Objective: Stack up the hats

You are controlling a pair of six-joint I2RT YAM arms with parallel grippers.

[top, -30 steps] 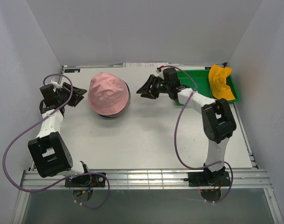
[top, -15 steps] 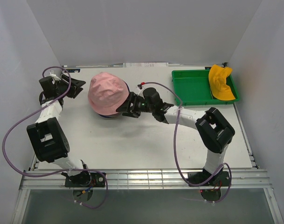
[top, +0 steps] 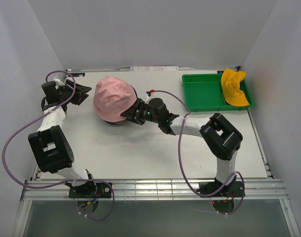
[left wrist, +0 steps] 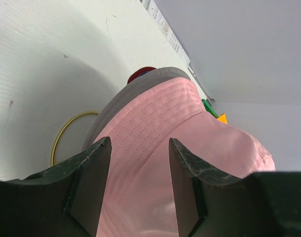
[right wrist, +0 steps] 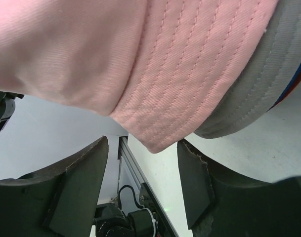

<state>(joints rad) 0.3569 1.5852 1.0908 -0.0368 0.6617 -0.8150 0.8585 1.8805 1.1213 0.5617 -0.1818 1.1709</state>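
We're getting bright, even overhead light on the white table [top: 140, 148], just a soft shadow hugging the pink hat [top: 113, 98], while both wrist views keep straight edges straight and stay sharp up close.

Left tool [top: 83, 93] jaws apart; right tool [top: 130, 113] jaws apart, pointing left.

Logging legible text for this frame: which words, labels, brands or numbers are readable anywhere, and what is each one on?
No text can be read.
The printed strip at the far edge has dark marks, too small and blurred to read.
The pink hat, yellow-orange hat and green tray show no lettering.
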